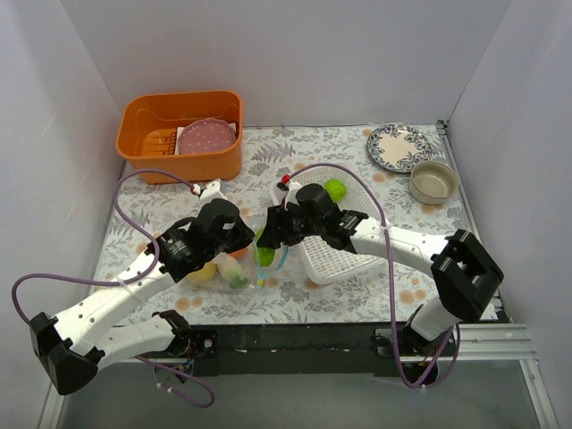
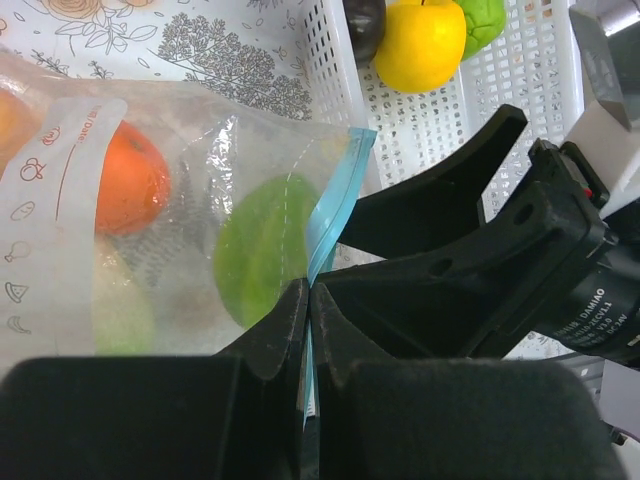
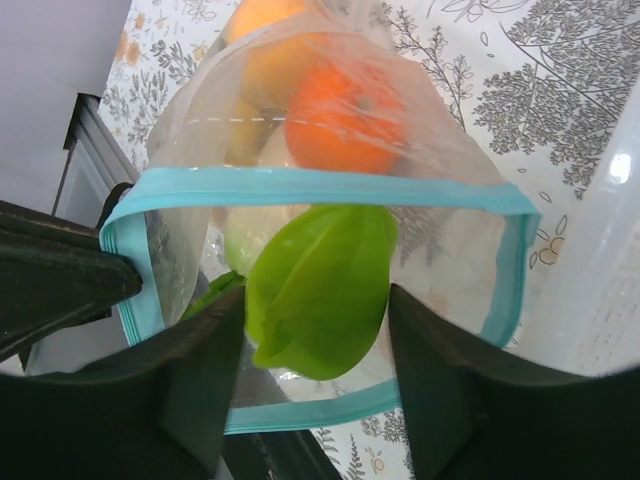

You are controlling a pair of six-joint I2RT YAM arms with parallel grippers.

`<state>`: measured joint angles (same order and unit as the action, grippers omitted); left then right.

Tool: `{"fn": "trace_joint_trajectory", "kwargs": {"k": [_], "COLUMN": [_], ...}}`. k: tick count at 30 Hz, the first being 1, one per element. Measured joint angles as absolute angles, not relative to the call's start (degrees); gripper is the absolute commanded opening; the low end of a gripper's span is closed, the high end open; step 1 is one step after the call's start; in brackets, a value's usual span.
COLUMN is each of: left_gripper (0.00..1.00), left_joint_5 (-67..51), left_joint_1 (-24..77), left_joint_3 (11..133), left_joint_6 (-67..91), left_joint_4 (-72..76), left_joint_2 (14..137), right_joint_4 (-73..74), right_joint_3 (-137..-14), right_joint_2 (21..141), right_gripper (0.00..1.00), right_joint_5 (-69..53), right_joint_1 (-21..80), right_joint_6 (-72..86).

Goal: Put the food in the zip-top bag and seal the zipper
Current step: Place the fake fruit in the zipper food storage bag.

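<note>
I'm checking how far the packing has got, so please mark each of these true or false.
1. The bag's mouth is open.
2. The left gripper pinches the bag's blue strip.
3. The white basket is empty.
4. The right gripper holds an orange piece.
1. True. The bag is open, its blue strip spread into a wide loop.
2. True. The left gripper is shut on the strip.
3. False. The basket holds a yellow fruit, a dark ball and a green fruit.
4. False. The right gripper holds a green piece at the bag's mouth. The orange piece lies inside the bag.
</note>
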<state>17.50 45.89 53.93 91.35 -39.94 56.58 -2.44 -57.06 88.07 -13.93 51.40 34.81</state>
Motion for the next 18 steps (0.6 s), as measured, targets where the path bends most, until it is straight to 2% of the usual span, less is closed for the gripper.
{"fn": "trace_joint_trajectory", "kwargs": {"k": [3, 9, 18], "left_gripper": [0.0, 0.0, 0.0], "left_joint_5": [18.22, 19.33, 19.53], "left_joint_1": [45.89, 45.89, 45.89], "left_joint_3": [53.93, 53.93, 53.93], "left_joint_6": [91.37, 91.33, 91.31], "left_joint_4": [-40.21, -40.53, -40.51], "left_joint_2": [56.12, 55.75, 55.64], "right_joint_4": [-3.11, -2.87, 3.9], "right_joint_3": [-58.37, -58.43, -58.15], "right_joint_2": [89.73, 89.58, 79.94], "right_gripper": [0.94, 0.94, 0.98], "right_joint_5": [-15.18, -14.74, -1.58], "right_joint_1": [51.53, 51.53, 51.42], "right_joint_6": [35.03, 34.44, 32.91]}}
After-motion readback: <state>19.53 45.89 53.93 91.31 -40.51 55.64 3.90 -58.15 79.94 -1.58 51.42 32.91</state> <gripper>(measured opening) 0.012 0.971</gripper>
